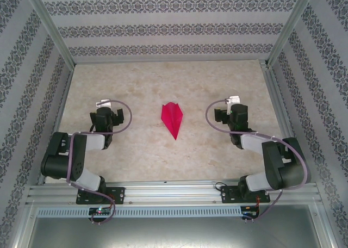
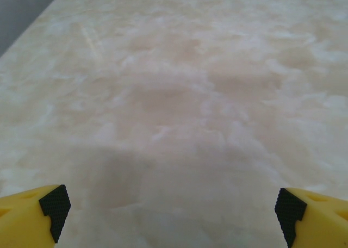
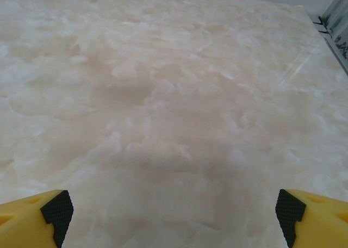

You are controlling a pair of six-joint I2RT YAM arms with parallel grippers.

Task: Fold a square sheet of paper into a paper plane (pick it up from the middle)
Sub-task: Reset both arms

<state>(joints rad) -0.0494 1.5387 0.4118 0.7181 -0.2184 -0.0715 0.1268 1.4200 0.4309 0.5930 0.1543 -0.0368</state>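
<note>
The magenta-pink paper plane [image 1: 173,119] lies flat in the middle of the marble table [image 1: 163,161], a narrow dart with a centre crease and its point toward the near edge. My left gripper [image 1: 103,105] rests well to its left, drawn back near its base, and my right gripper [image 1: 232,102] sits about as far to its right. Both are open with nothing between the fingers. In the left wrist view the yellow fingers [image 2: 32,218] stand wide apart over bare marble. The right wrist view shows the same: fingers [image 3: 315,215] spread, empty table between them.
Patterned walls and aluminium posts [image 1: 51,28] enclose the table on three sides. A metal rail [image 1: 174,192] along the near edge carries both arm bases. The table's right edge and frame [image 3: 334,19] appear in the right wrist view.
</note>
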